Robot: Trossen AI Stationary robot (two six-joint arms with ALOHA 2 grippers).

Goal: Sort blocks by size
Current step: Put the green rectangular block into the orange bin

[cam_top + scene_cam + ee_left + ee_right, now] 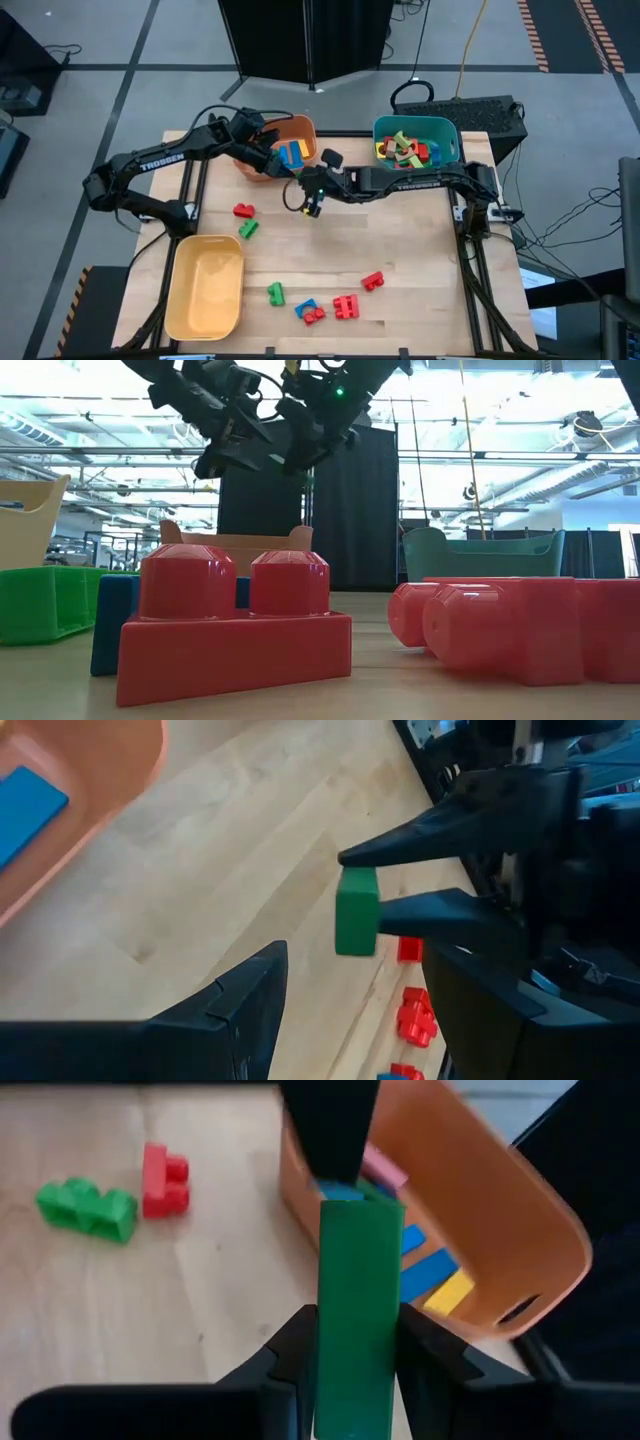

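Note:
My right gripper [313, 203] is in mid-table, just right of the orange bin [262, 168], and is shut on a green flat bar [357, 1320], which also shows in the left wrist view [357, 910]. My left gripper [268, 155] is open and empty over the orange bin's near right rim, facing the right gripper. Blue and yellow bars [291, 153] lie in the orange bin. Loose blocks rest on the table: a red one [243, 211], a green one [248, 229], and several more near the front edge [330, 305]. My right gripper pinches the green bar's two opposite sides [345, 1370] between its two fingers. The bar lies across the fingers, at their tips. The fingers slant down from the table's right side. The bar is lifted clear of the table.
A teal bin [452, 135] with several mixed blocks stands at the back right. A yellow bin [205, 285] stands at the front left. Bare wood lies between the two arms and the front blocks. The two grippers are close together beside the orange bin.

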